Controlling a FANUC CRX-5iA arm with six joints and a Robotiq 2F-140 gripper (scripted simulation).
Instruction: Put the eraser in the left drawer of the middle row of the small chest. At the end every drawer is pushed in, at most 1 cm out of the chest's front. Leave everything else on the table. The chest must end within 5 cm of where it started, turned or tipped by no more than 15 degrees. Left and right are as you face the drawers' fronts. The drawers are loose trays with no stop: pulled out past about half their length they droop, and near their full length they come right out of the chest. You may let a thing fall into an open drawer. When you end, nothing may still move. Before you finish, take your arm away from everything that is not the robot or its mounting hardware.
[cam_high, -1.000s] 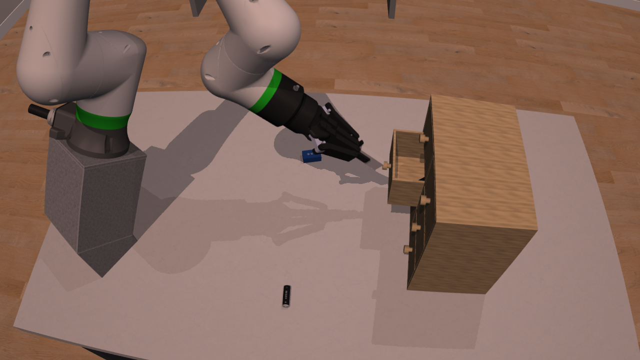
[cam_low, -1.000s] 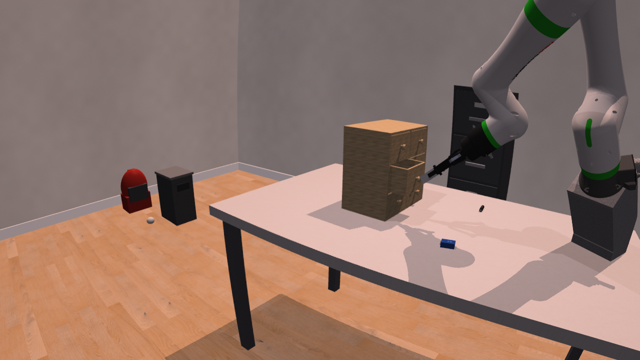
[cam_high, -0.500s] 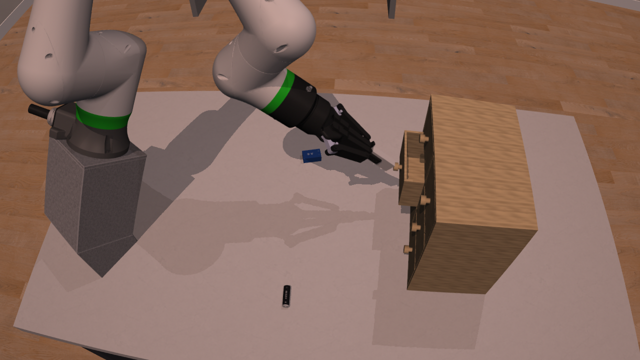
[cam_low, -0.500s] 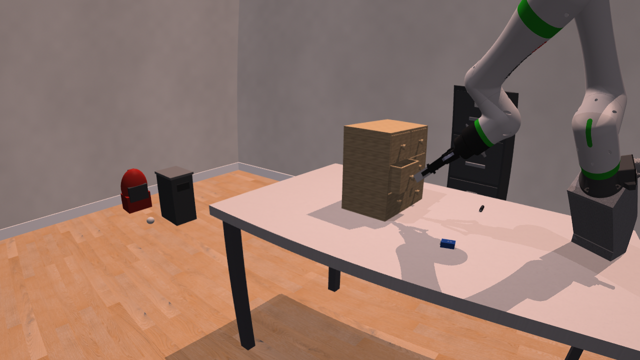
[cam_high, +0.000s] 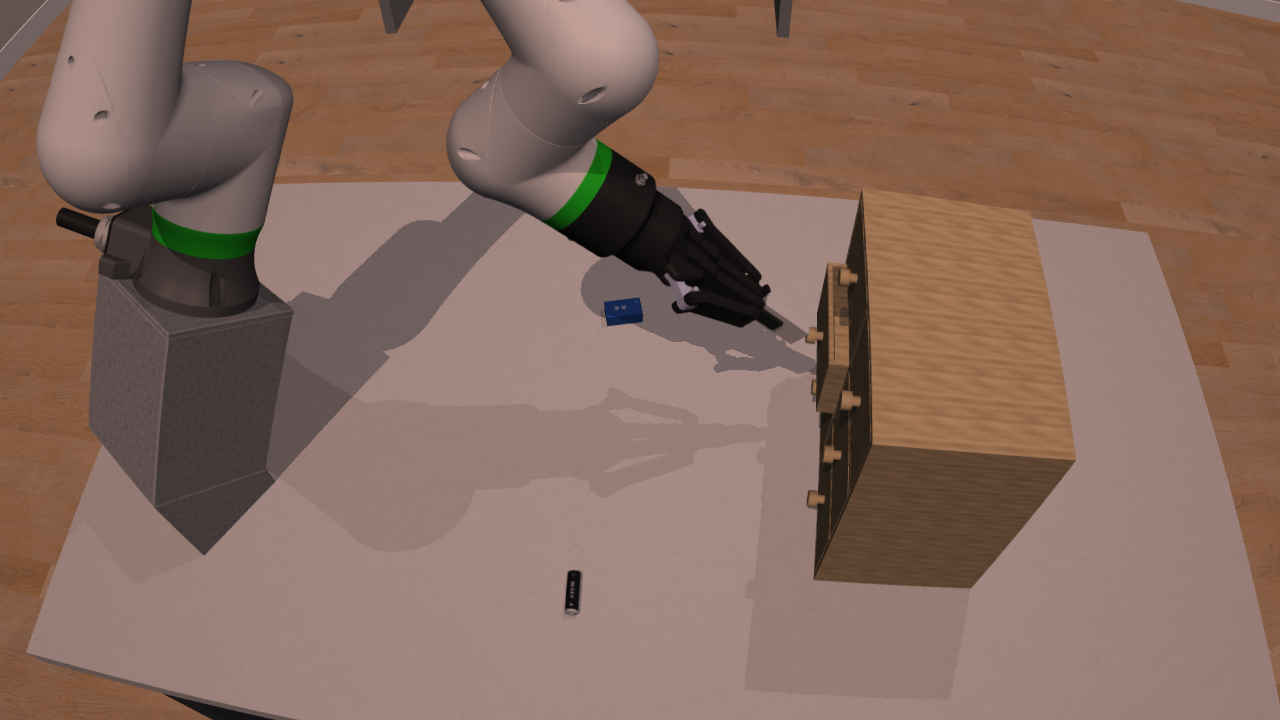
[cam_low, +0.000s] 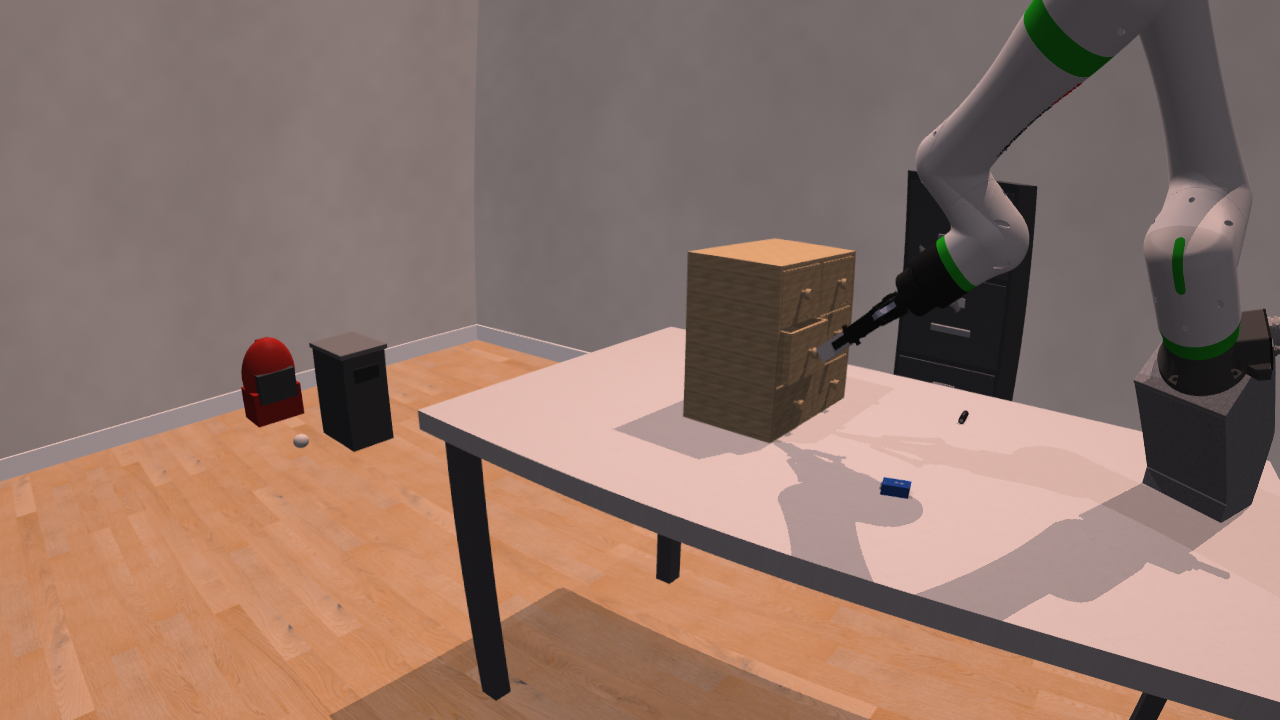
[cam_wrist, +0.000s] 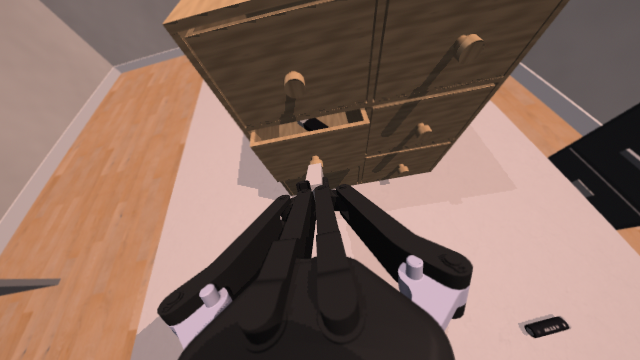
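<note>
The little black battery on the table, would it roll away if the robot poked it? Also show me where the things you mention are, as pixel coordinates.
The battery (cam_high: 572, 592) (cam_low: 963, 417) (cam_wrist: 547, 327) would probably roll if poked sideways, since it's round and lying down. Poked at its end, it might slide instead, being long and narrow.

Pale grey rounded arm (cam_high: 537, 116) (cam_low: 966, 134), green rings, black wrist, black jaws (cam_high: 771, 308) (cam_low: 836, 344).
</note>
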